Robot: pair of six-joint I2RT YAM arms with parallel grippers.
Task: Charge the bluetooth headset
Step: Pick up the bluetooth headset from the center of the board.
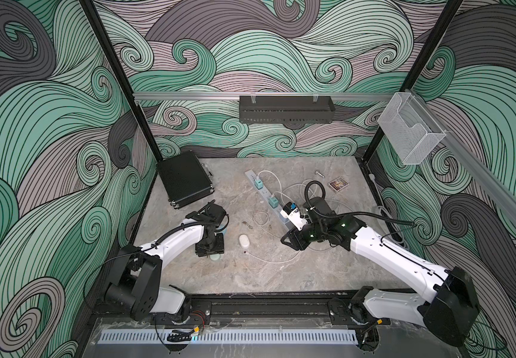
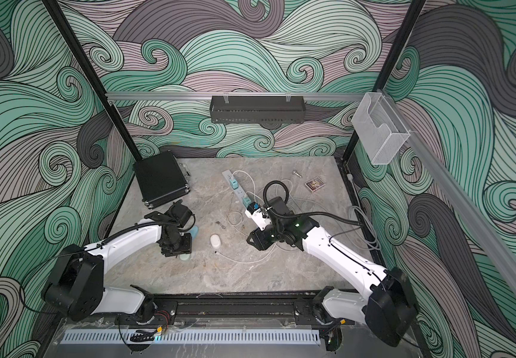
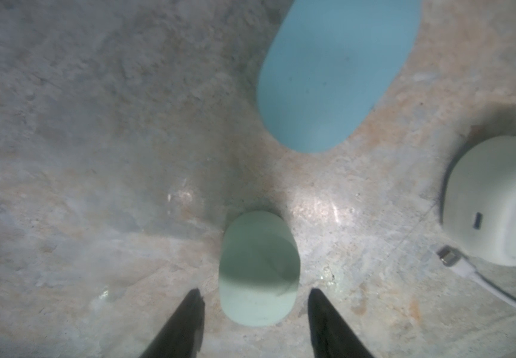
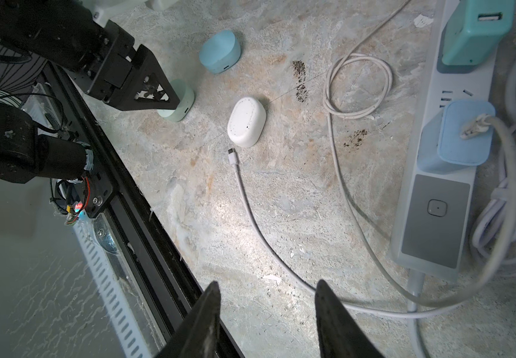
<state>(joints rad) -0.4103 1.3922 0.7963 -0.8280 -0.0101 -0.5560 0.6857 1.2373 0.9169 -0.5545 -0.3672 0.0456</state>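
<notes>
1. The grey marble-patterned bench (image 1: 266, 272) was bare along its near edge, with the clutter gathered mid-bench.
2. The long pale grey power strip (image 4: 442, 173) ran out of the right wrist view, its far end cut off.
3. The right fingers (image 4: 334, 322) stood apart, gripping nothing.
4. The left fingers (image 3: 324, 325) straddled a rounded mint-green earbud case (image 3: 258, 269) with a gap on each side. The arm hid most of this case in both top views.
5. The white oval earbud case (image 4: 246, 121) lay free mid-bench, with the plug of the white charging cable (image 4: 234, 161) just beside it, not inserted.
</notes>
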